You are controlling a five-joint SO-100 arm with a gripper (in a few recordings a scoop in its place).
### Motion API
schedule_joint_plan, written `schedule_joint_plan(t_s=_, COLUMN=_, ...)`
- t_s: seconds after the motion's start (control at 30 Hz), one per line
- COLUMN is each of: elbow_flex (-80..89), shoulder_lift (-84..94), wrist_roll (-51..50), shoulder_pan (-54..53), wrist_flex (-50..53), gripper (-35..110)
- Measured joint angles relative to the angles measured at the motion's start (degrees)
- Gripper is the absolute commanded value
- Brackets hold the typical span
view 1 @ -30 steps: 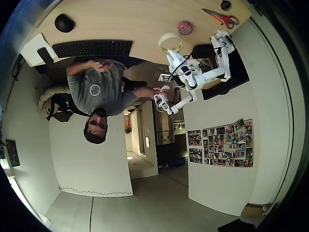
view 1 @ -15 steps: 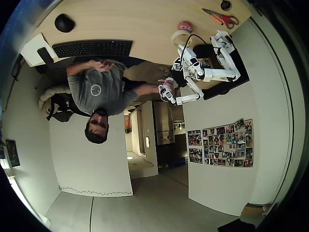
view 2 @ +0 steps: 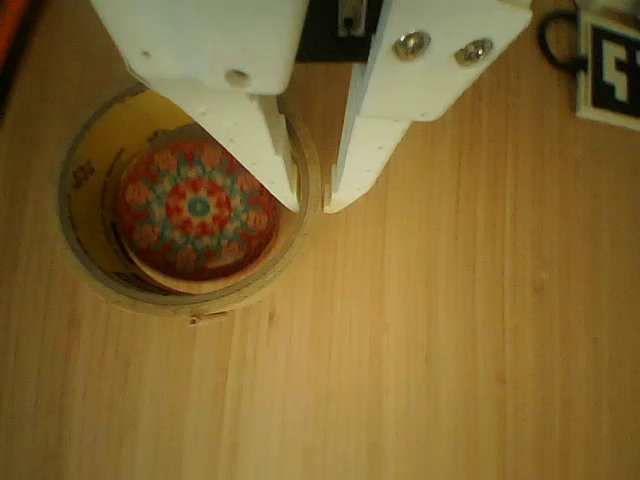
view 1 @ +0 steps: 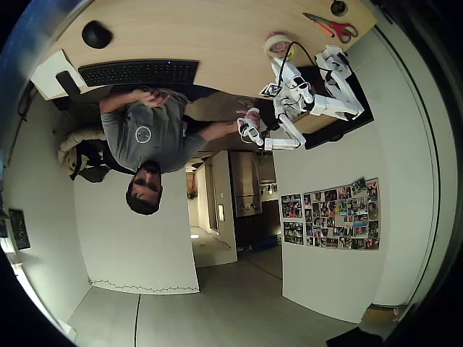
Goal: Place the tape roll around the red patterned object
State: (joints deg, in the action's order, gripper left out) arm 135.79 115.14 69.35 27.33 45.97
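In the wrist view the tape roll [view 2: 88, 262], a flat cream ring with a yellowish inner wall, lies on the pale wood-grain table [view 2: 450, 330] and rings the red patterned object [view 2: 197, 208]. That object is a round dome with a fine mandala print in red, teal and cream, sitting inside the ring's open centre, toward its 4 o'clock side. The gripper [view 2: 312, 205] has tapered, pointed white plastic fingers. One tip is inside the ring and the other outside, straddling the roll's wall at 3 o'clock with a narrow gap; whether they press the wall I cannot tell. In the overhead view the roll [view 1: 276, 45] lies at 9 o'clock from the red-handled scissors [view 1: 331, 27].
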Motion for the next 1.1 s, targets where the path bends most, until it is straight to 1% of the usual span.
schedule_joint_plan(t_s=0.1, elbow_flex=0.0, shoulder_lift=-2.9, wrist_roll=-0.1, shoulder_pan=-0.6, wrist_flex=-2.8, gripper=1)
schedule_joint_plan(t_s=0.3, elbow_flex=0.0, shoulder_lift=-3.3, wrist_roll=-0.1, shoulder_pan=-0.6, wrist_flex=-2.3, gripper=36)
schedule_joint_plan(t_s=0.43, elbow_flex=0.0, shoulder_lift=-2.9, wrist_roll=-0.1, shoulder_pan=0.9, wrist_flex=-0.4, gripper=44)
schedule_joint_plan(t_s=0.6, elbow_flex=-2.4, shoulder_lift=-1.9, wrist_roll=0.9, shoulder_pan=1.3, wrist_flex=3.3, gripper=46)
schedule_joint_plan(t_s=0.7, elbow_flex=-8.0, shoulder_lift=-1.9, wrist_roll=2.6, shoulder_pan=0.6, wrist_flex=9.0, gripper=46)
schedule_joint_plan(t_s=0.97, elbow_flex=-31.0, shoulder_lift=-1.1, wrist_roll=6.7, shoulder_pan=-0.1, wrist_flex=30.8, gripper=46)
schedule_joint_plan(t_s=1.1, elbow_flex=-37.4, shoulder_lift=1.6, wrist_roll=7.0, shoulder_pan=0.6, wrist_flex=36.3, gripper=46)
